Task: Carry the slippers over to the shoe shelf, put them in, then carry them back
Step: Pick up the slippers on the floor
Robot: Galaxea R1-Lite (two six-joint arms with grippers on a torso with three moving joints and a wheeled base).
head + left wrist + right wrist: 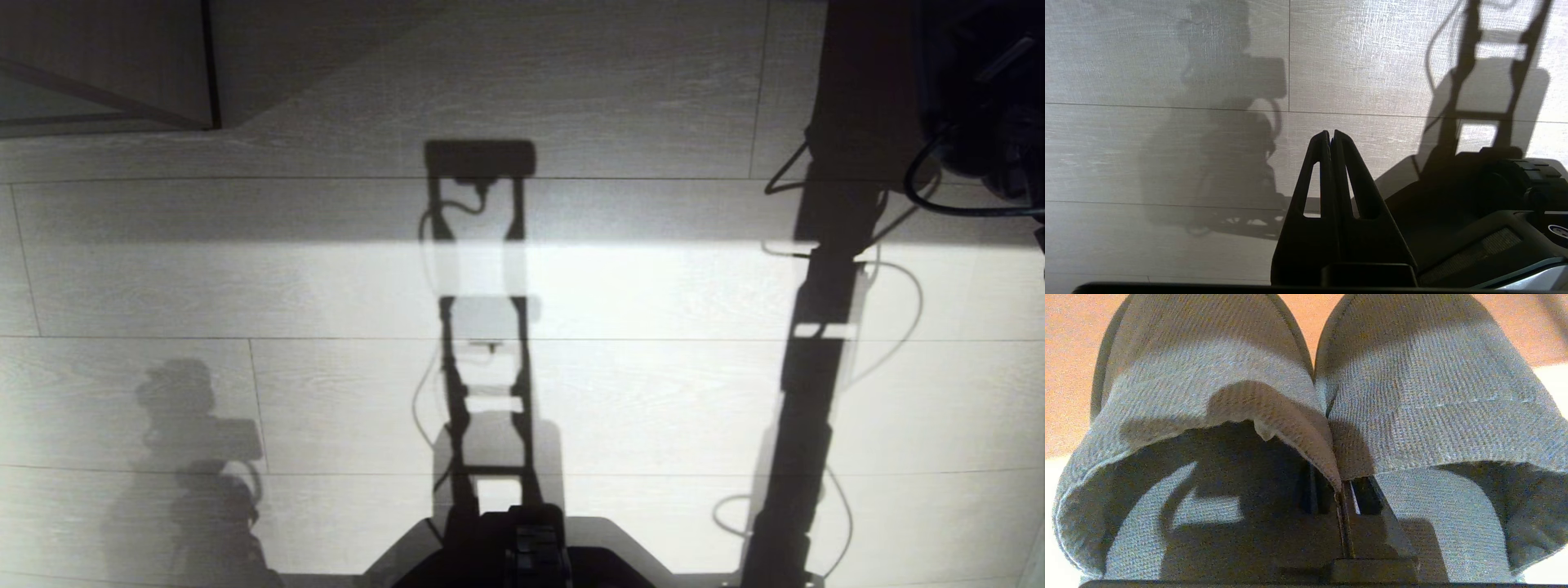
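Slippers hang side by side, inner edges pinched together in the right gripper, jaws clamped tight. Carrying step, direction unclear. Next move needs the shoe shelf, which is out of view. Left gripper closed, empty, over floor.

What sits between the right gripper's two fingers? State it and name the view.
Right wrist view: the touching inner edges of the two slippers, pinched together by the right gripper, one finger reaching inside each slipper. Nothing else lies between them.
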